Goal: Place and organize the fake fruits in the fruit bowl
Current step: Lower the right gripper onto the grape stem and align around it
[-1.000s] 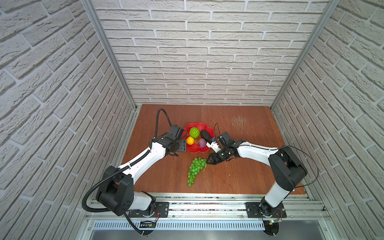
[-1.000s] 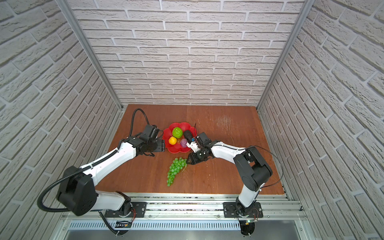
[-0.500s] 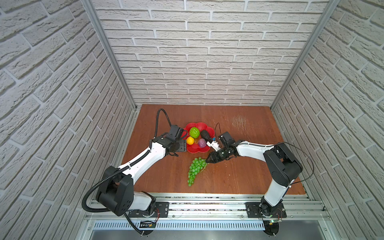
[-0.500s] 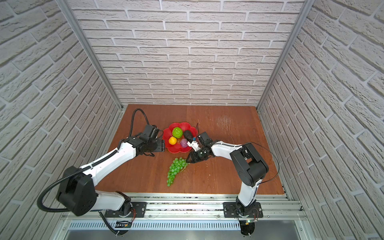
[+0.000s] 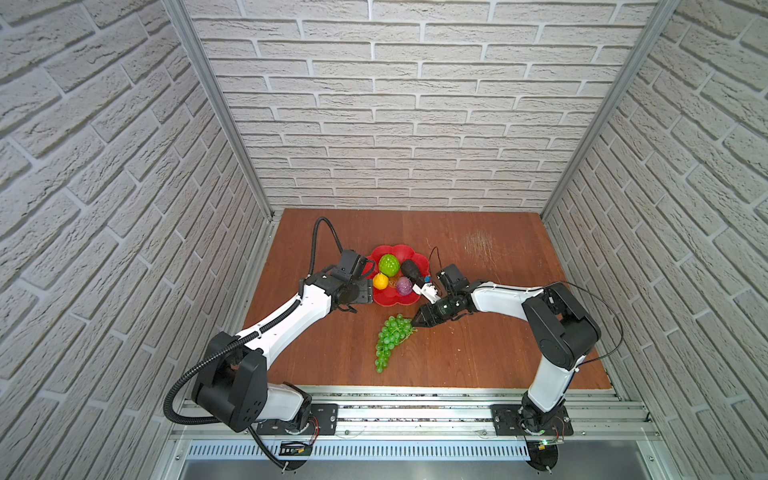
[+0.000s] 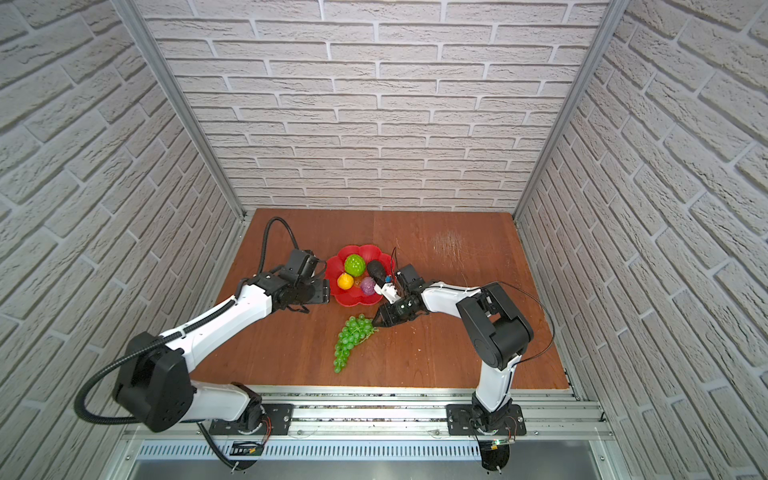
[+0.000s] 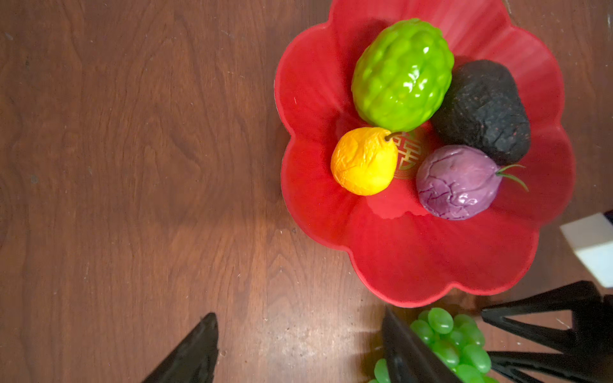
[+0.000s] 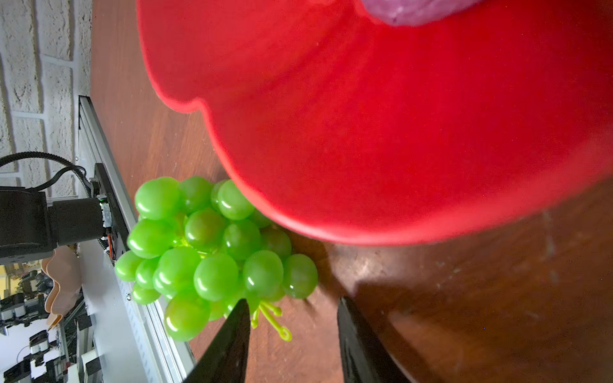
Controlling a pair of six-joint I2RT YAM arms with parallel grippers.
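In both top views, just below the middle of the frame, the red fruit bowl (image 5: 390, 300) (image 6: 353, 300) sits on the brown table (image 5: 478, 353). It holds four fruits: the bumpy green fruit (image 5: 388, 264), the avocado (image 5: 410, 269), the lemon (image 5: 380, 281) and the purple fruit (image 5: 403, 285). The grape bunch (image 5: 390, 338) (image 6: 351, 340) lies on the table just below the bowl. Your right gripper (image 5: 417, 323) (image 6: 377, 321) points at the bunch's upper end from the right. Your left arm (image 5: 307, 307) reaches in from the lower left to the bowl's left edge.

In the left wrist view, your left gripper (image 7: 298, 315) is spread open over bare wood beside the bowl (image 7: 414, 265), holding nothing. The four fruits crowd around a gold emblem (image 7: 408, 152).

In the right wrist view, your right gripper (image 8: 293, 301) stands open, its fingers on either side of the bunch's pale stem (image 8: 272, 318), not closed on it. The grapes (image 8: 205, 258) lie just short of the bowl's rim (image 8: 365, 132).
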